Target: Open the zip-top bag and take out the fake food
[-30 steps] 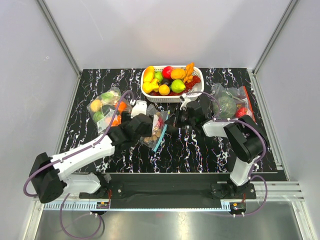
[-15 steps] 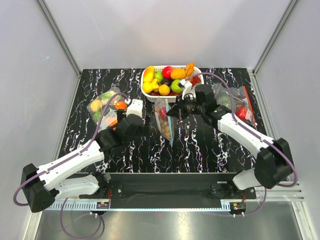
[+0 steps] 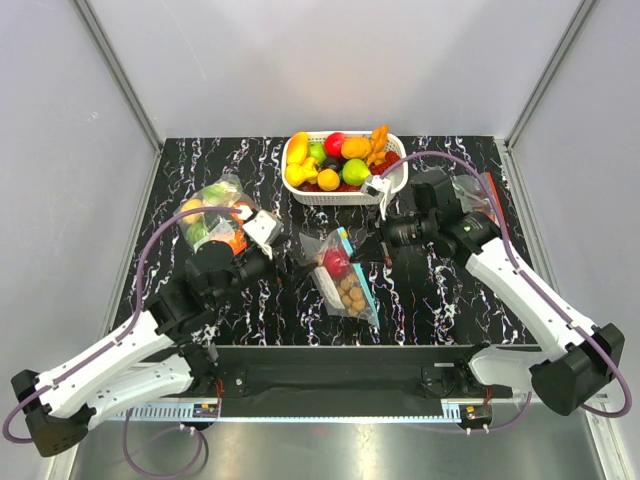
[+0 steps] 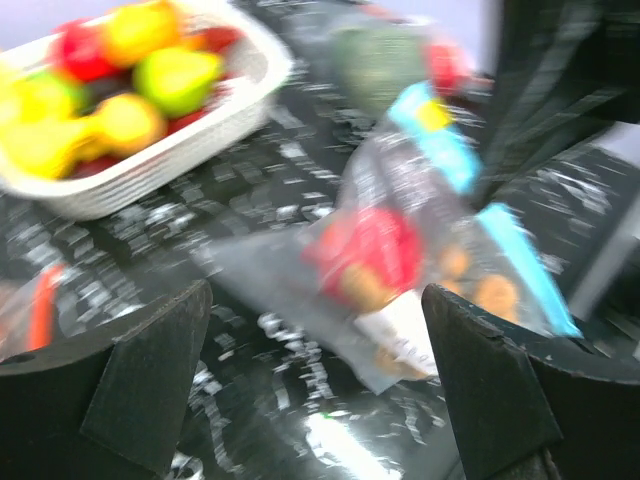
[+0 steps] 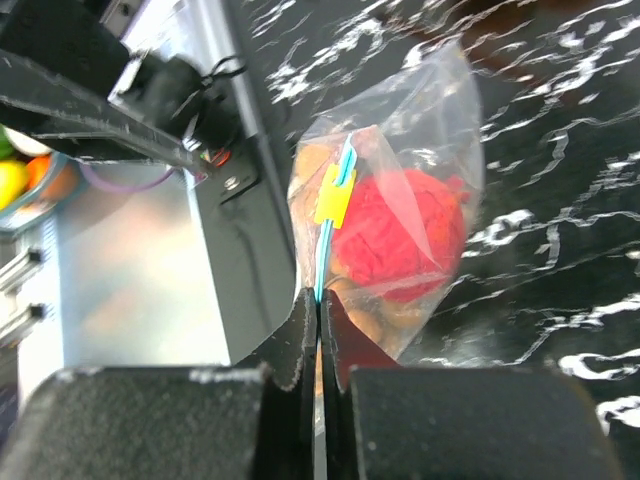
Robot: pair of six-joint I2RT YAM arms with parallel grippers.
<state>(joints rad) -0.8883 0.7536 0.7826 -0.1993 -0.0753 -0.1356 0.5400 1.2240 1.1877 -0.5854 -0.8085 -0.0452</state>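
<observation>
The zip-top bag (image 3: pixel 338 272) is in mid-table, its teal zip strip (image 3: pixel 358 272) running toward the near edge. Inside are the red fruit (image 3: pixel 336 262) and the tan balls (image 3: pixel 352 296). My right gripper (image 3: pixel 374 243) is shut on the strip; the right wrist view shows the fingers (image 5: pixel 320 306) pinched on the teal strip below a yellow slider (image 5: pixel 335 195), with the red fruit (image 5: pixel 412 235) beside it. My left gripper (image 3: pixel 284 263) is open and empty, just left of the bag. In the blurred left wrist view the bag (image 4: pixel 400 250) lies ahead of the open gripper (image 4: pixel 318 296).
A white basket (image 3: pixel 292 193) of assorted fruits stands at the back centre and shows in the left wrist view (image 4: pixel 200 150). A clear bag of fruits (image 3: pixel 210 222) lies at the left. Another bag (image 3: pixel 478 205) with an orange-red strip lies at the right, partly under my right arm.
My right gripper has carried the bag from beside the basket toward mid-table. My left gripper has risen and turned.
</observation>
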